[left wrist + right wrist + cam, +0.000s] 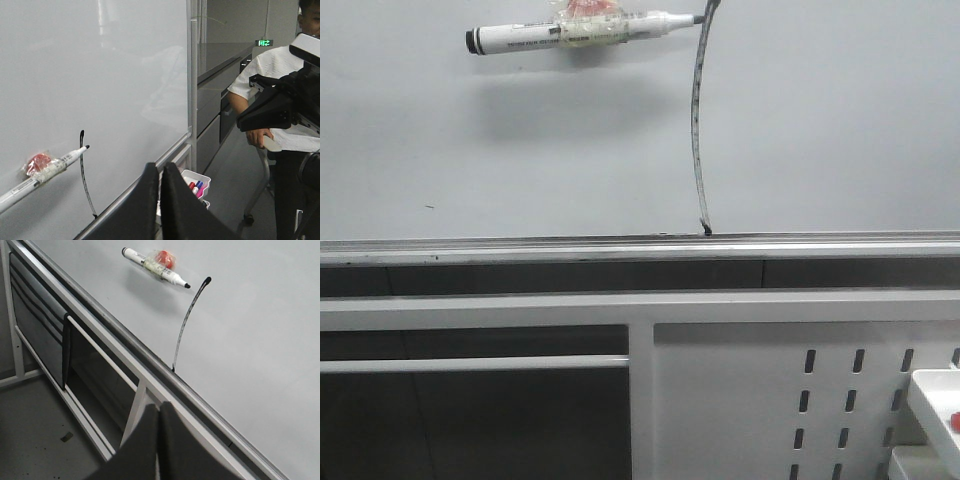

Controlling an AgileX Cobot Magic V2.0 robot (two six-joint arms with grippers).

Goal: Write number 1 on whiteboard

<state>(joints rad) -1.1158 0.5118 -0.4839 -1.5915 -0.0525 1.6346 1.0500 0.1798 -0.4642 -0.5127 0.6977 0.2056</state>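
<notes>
Stroke drawn, marker parked: the number 1 [698, 130] stands on the whiteboard [840, 110].

The dark, slightly bowed line runs from the picture's top edge at 12 o'clock in the front view down to the silver rail [620, 250] near the middle. The marker [580, 35] clings flat to the board at about 11 o'clock, its tip just beside the stroke's top. Both the left gripper [160, 172] and right gripper [159, 412] show fingers pressed together, holding nothing, well apart from the board. Judged from here, the best finish is keeping both arms clear of the wet ink.
</notes>
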